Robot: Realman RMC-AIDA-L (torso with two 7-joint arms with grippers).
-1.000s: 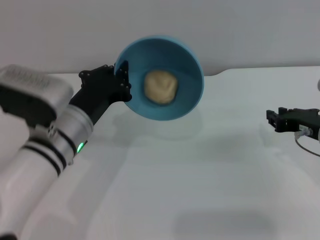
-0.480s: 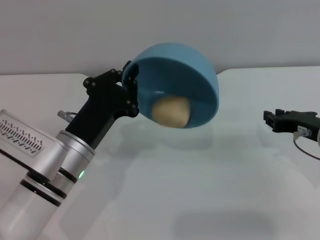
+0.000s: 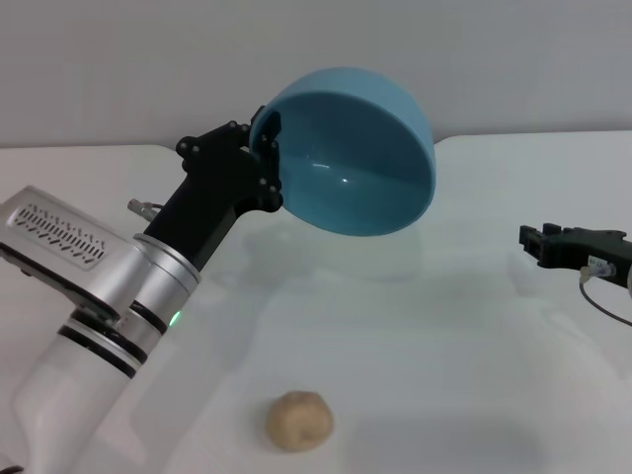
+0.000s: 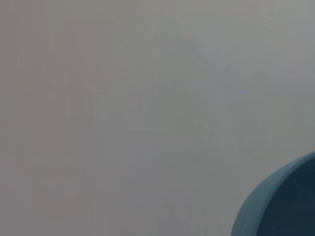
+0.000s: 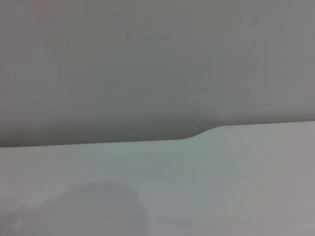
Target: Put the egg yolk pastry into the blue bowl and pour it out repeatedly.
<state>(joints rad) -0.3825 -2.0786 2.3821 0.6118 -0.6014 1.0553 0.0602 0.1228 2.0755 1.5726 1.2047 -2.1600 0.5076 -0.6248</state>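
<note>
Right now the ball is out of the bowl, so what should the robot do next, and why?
Probably turn the blue bowl upright and lower it to the table. The left gripper holds it by the rim, tipped over in the air and empty, while the egg yolk pastry lies on the table near the front. The right gripper waits at the right edge.

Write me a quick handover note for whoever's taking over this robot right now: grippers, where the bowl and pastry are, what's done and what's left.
Left gripper: shut on the rim of the blue bowl, holding it raised above the table and tipped over, opening facing down and forward. The bowl is empty.
Right gripper: parked low at the table's right side, holding nothing; its fingers' state is unclear.
Egg yolk pastry: lying loose on the table near the front edge, well clear of the bowl.
Done: this pour, judging by the empty tipped bowl.
Left: right the bowl and set it down, put the pastry back in, pour again.
</note>
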